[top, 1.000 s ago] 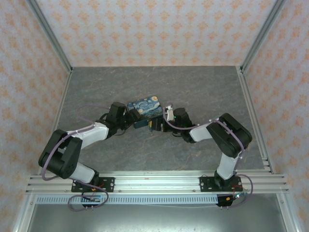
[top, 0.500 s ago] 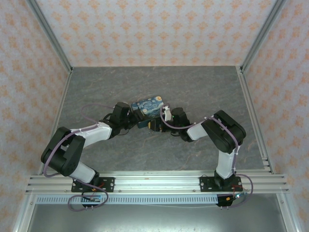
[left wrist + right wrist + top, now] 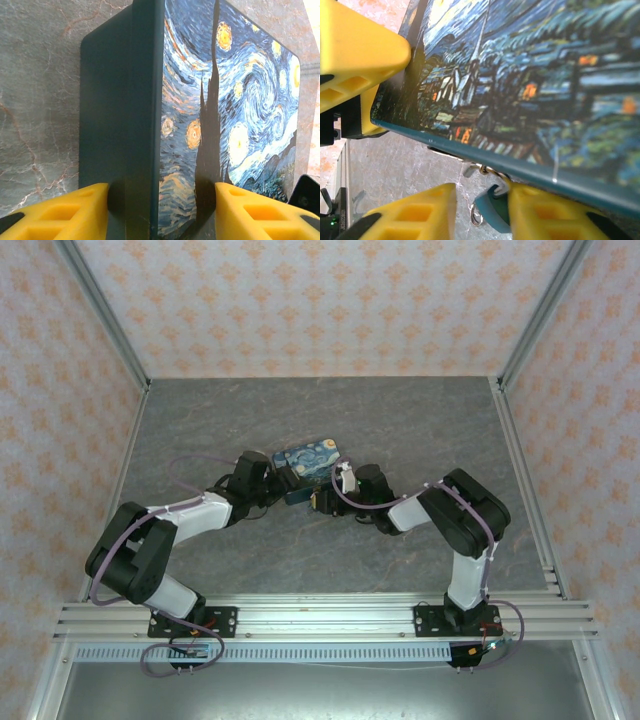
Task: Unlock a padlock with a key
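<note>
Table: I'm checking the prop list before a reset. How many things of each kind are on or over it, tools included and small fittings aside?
Tin: 1
Padlock: 1
Tools: 2 (left tool, right tool)
Total: 4

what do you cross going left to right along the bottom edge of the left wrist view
yellow finger → tin box's dark side wall → painted night-sky lid → other yellow finger
</note>
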Motion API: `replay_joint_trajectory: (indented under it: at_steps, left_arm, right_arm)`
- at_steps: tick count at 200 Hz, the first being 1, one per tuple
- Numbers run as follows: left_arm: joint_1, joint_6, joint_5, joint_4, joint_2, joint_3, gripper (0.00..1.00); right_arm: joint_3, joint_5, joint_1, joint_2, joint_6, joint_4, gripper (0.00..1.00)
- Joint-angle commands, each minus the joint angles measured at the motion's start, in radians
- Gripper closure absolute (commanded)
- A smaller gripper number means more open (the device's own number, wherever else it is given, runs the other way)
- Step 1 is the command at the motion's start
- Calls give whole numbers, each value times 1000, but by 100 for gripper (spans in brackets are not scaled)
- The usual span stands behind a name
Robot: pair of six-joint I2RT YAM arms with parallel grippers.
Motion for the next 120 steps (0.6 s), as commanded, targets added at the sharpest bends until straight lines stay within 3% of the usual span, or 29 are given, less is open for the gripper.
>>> replay_joint_trajectory:
  at_steps: [1, 55, 120]
  left_arm:
    - [-18, 0, -24, -141, 49, -25, 47]
    - [-19, 0, -33, -145, 29, -43, 47]
    - [-20, -12, -48, -140, -5, -82, 47]
  right_arm:
    - [-1, 13, -3, -39, -24, -17, 76]
    - [7, 40, -4, -34, 10, -23, 96]
    - [-39, 79, -27, -36, 158, 131, 100]
